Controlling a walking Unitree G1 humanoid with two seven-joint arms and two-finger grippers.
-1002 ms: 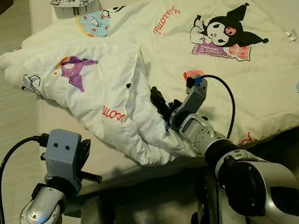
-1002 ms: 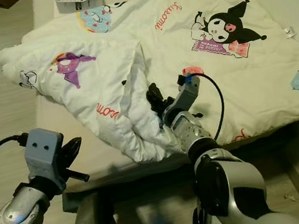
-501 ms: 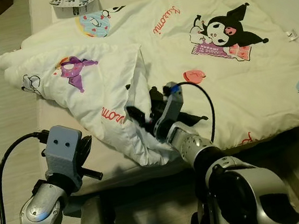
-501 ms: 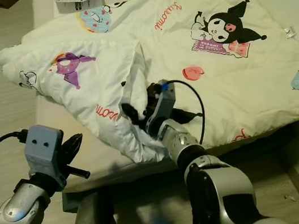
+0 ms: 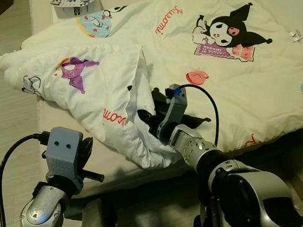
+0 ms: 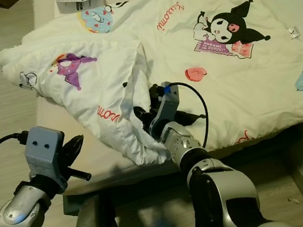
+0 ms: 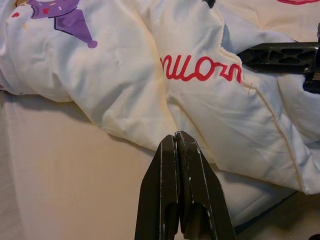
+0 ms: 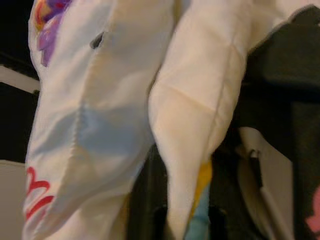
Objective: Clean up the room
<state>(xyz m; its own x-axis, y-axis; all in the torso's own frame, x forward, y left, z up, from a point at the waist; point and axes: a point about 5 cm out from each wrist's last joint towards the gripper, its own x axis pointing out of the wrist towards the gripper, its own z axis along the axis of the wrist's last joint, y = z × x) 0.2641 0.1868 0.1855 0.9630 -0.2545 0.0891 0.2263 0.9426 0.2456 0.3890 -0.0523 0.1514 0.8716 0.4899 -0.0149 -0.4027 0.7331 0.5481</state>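
1. Off the quilt's left edge, the left hand (image 5: 91, 158) hovered over bare mattress (image 5: 98, 157), its fingers (image 7: 179, 190) pressed together and holding nothing, tips pointed at the quilt's near fold.
2. The quilt (image 5: 186, 43), white with cartoon prints, lay rumpled across the bed, its left half bunched and folded over on itself, its right half spread flatter toward the wall.
3. Beyond the quilt's far left corner sat a small printed box (image 5: 76, 4) on the mattress.
4. At the quilt's near fold, the right hand (image 5: 151, 116) was buried in the crease, fingers spread either side of a thick fold of fabric. From the right wrist view the fabric ran between the fingers, though a firm pinch wasn't clear.
5. My read: this was the bed-tidying step, getting a hold on the quilt. Next move called for closing on that fold, then drawing it out flat toward the quilt's left edge.
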